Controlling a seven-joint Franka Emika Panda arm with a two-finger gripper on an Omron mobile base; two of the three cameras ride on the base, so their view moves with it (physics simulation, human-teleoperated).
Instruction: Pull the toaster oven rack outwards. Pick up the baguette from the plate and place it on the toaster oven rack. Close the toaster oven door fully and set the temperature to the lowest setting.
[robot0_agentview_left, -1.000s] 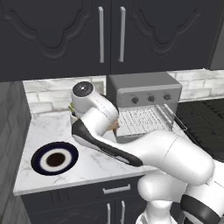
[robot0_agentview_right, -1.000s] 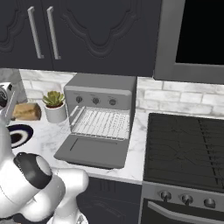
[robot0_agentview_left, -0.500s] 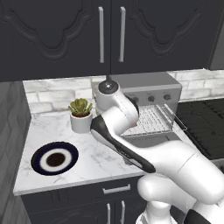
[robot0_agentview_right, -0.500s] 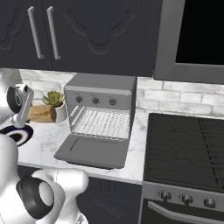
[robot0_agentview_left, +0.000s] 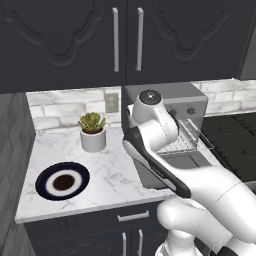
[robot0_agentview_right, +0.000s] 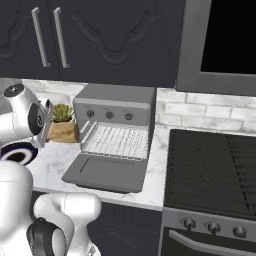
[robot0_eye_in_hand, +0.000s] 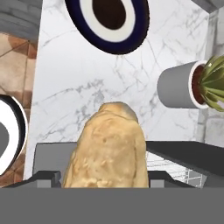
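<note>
Golden-tan baguette held in the tool above the marble worktop; plate bare; oven door down, rack pulled out.

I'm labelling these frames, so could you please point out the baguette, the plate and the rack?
baguette (robot0_eye_in_hand: 107, 148): hand view, middle of its crust.
plate (robot0_agentview_left: 47, 176): left base view, navy rim at left.
rack (robot0_agentview_right: 116, 141): right base view, centre of the wire grid.

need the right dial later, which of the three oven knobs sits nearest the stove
The rightmost knob on the oven panel is nearest the stove. The middle knob and left knob sit farther toward the plant.
</note>
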